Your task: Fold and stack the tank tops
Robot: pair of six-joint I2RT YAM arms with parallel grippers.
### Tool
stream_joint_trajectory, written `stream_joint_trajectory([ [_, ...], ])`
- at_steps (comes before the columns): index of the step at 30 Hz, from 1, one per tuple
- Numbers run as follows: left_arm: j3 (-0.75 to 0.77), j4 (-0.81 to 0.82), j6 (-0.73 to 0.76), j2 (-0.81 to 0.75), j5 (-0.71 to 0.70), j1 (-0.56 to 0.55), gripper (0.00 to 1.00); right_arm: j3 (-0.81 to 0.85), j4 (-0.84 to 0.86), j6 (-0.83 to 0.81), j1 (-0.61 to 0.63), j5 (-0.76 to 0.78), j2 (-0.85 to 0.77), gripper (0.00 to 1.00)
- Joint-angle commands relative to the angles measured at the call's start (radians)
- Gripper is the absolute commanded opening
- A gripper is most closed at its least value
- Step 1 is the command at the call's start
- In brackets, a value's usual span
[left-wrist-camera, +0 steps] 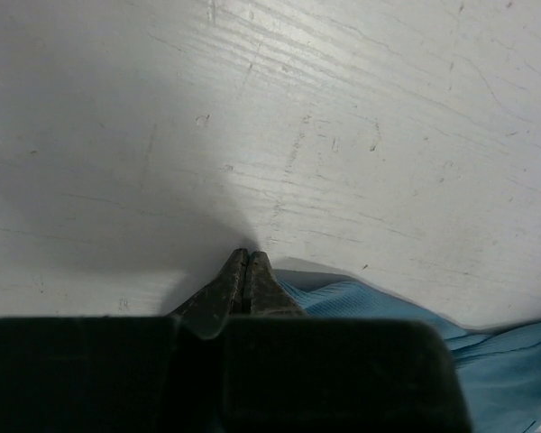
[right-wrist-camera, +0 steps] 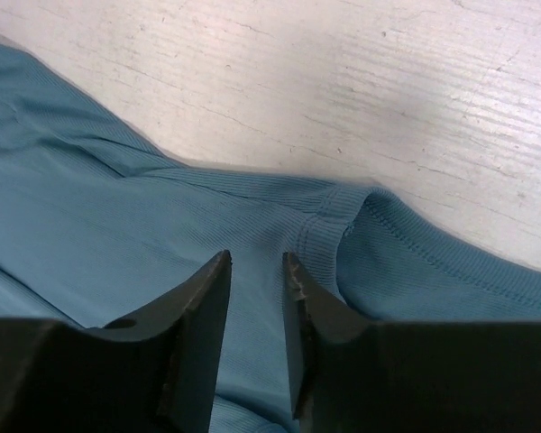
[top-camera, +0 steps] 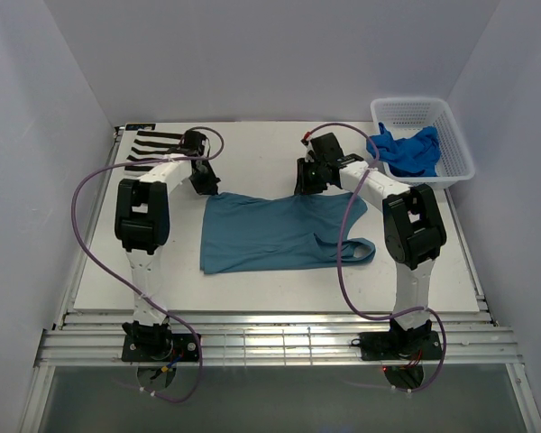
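Near the middle of the table (top-camera: 252,149) lies the teal-blue tank top (top-camera: 270,236), spread out flat with its straps toward the right edge. It looks like the 1 being worked on now. The fold has not begun, so this is the grab step. The left gripper (top-camera: 206,187) is down at the top's far left corner with its jaws pressed tight together. The right gripper (top-camera: 307,187) is a little above the far edge, more to the right. Its jaws are a little way apart, and I see no cloth pinched between them. Next, I think the right one needs to pinch the cloth. Then both arms should lift the far edge together and bring it toward the near edge, so the cloth does not bunch up. The striped tank top (top-camera: 151,149) sits at the far left corner. The royal blue tank top (top-camera: 406,152) sits in the white basket (top-camera: 413,102) at the far right corner. Only the view from above shows these 2. The left wrist view shows the shut tips over bare table with teal cloth just beside them, so I cannot tell if any cloth is caught. The right wrist view shows a stitched hem (right-wrist-camera: 343,216) just ahead of the tips.
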Motion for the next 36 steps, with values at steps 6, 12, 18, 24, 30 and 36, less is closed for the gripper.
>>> stream_joint_trajectory([
  [6,-0.127,0.073,0.024,-0.211,-0.010,-0.008,0.00,0.023,-0.015,0.037,-0.001,0.106,-0.033,0.39],
  [12,-0.175,0.086,0.014,-0.243,0.030,-0.006,0.00,0.077,-0.028,0.024,-0.012,0.106,0.016,0.42],
  [18,-0.198,0.096,0.011,-0.272,0.044,-0.008,0.00,0.104,-0.052,0.014,-0.022,0.139,0.057,0.45],
  [24,-0.218,0.106,0.004,-0.289,0.060,-0.006,0.00,0.143,-0.089,0.010,-0.024,0.116,0.112,0.47],
  [30,-0.226,0.106,0.004,-0.300,0.069,-0.008,0.00,0.105,-0.028,0.021,-0.024,0.046,0.091,0.08],
  [36,-0.293,0.108,-0.024,-0.376,0.070,-0.006,0.00,-0.021,0.014,0.006,-0.025,0.079,-0.053,0.08],
])
